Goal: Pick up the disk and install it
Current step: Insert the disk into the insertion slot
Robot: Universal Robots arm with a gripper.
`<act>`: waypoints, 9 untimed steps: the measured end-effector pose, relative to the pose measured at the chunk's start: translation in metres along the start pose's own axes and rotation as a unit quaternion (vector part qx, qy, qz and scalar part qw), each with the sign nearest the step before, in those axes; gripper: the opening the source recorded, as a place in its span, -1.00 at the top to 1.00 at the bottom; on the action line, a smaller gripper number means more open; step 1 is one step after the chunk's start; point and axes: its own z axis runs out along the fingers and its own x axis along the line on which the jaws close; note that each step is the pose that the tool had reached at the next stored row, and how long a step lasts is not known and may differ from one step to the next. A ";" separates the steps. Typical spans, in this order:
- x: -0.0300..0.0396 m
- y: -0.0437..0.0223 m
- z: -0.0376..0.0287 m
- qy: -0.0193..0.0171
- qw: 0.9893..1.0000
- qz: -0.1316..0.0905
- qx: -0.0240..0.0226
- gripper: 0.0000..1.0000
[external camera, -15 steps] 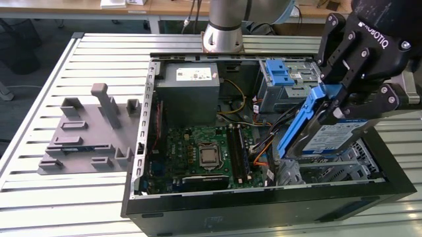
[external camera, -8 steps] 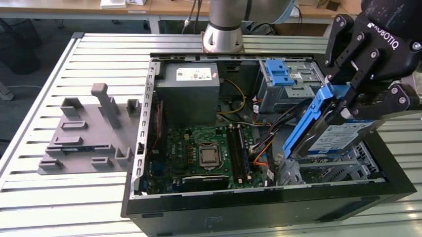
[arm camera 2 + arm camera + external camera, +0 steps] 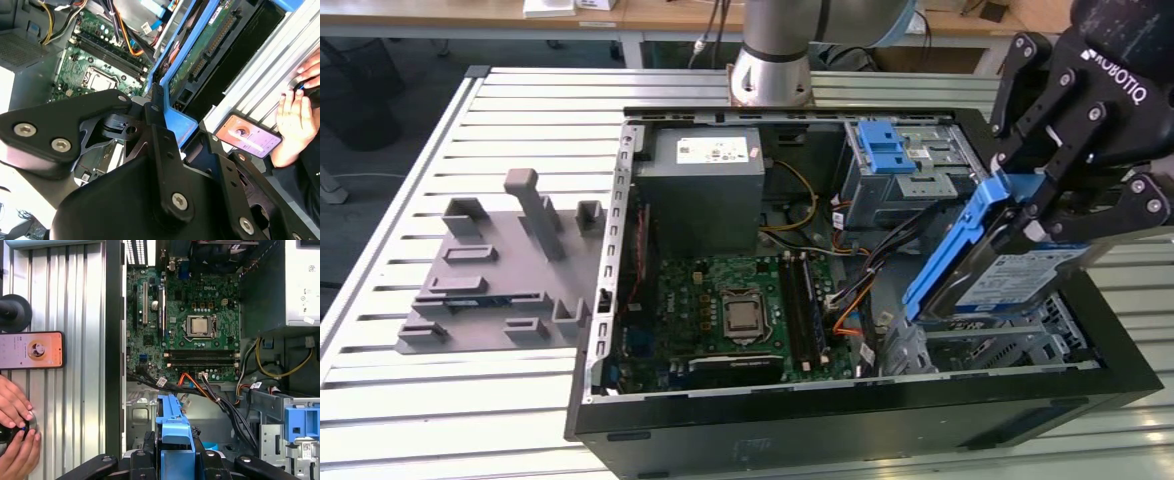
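Observation:
The disk (image 3: pixel 1017 273), a silver drive with a white-and-blue label in a bright blue carrier, hangs tilted on edge over the open computer case (image 3: pixel 854 420), at the exterior view's right. My black gripper (image 3: pixel 1047 212) is shut on its upper end. Below the disk is the metal drive cage (image 3: pixel 1001 345) near the case's front corner. In the second wrist view the disk's green circuit side (image 3: pixel 200 50) and blue carrier run away from my gripper (image 3: pixel 167 125). In the first wrist view the carrier (image 3: pixel 172 425) sticks out between my fingers (image 3: pixel 172 460), above the case floor.
Inside the case lie the motherboard (image 3: pixel 734 300), a grey power-supply box (image 3: pixel 700 190), loose cables (image 3: pixel 847 290) and a rear bay with a blue latch (image 3: pixel 897 155). A grey fixture (image 3: pixel 494 270) sits on the slatted table. A person's hands (image 3: pixel 15 435) and a phone (image 3: pixel 32 350) rest beside the case.

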 end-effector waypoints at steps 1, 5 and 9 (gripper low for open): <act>0.0000 -0.0016 0.0003 0.000 1.000 0.000 0.000 0.27; 0.0000 -0.0078 0.0014 0.000 1.000 0.000 0.000 0.27; 0.0000 -0.0104 0.0032 0.000 1.000 0.000 0.000 0.27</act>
